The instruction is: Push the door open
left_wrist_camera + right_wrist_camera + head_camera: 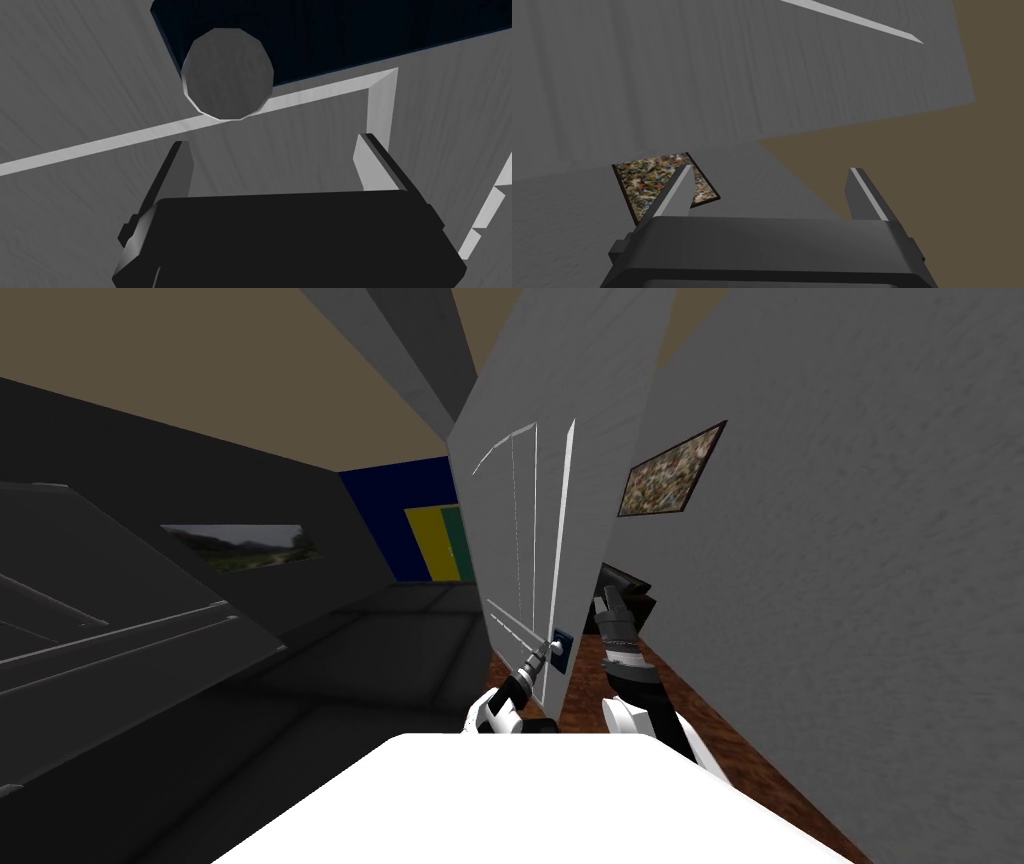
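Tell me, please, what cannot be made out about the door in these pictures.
1. Whether the left gripper touches the knob: the left wrist view gives no depth, and the head view shows it too small.
2. Top of the door: cut off by the head view's upper edge.
3. The dark blue plate behind the knob: cut off by the left wrist view's edge.

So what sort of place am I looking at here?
Probably a hallway in a house: a grey panelled door with a round knob, a framed picture on the wall, and a reddish-brown floor.
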Controlling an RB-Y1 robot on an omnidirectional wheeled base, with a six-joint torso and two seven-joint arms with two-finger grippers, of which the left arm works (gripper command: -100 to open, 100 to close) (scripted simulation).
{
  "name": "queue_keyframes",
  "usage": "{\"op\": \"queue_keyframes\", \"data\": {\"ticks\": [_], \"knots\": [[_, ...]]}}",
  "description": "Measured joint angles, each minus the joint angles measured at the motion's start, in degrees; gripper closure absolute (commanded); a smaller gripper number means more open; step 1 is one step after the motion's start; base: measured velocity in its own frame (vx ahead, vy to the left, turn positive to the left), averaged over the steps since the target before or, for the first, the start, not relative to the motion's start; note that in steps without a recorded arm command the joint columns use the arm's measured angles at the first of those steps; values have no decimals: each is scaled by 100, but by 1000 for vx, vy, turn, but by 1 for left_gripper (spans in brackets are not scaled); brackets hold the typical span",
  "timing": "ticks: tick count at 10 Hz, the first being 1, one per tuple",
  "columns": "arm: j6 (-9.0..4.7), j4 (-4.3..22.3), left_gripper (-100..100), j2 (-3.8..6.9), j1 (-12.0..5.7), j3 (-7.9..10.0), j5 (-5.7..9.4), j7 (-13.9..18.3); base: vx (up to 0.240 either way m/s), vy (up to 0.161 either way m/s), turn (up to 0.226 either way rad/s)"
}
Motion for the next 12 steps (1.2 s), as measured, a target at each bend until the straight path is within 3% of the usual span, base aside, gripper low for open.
{"op": "queue_keyframes", "data": {"ticks": [7,8,12], "knots": [[-168,580,-100,46,-560,217,-46,505,-15,101,-39],[-197,686,-100,18,-665,261,-56,598,-55,101,-82],[-301,1125,-100,-284,-1079,449,-105,953,-173,7,-42]]}}
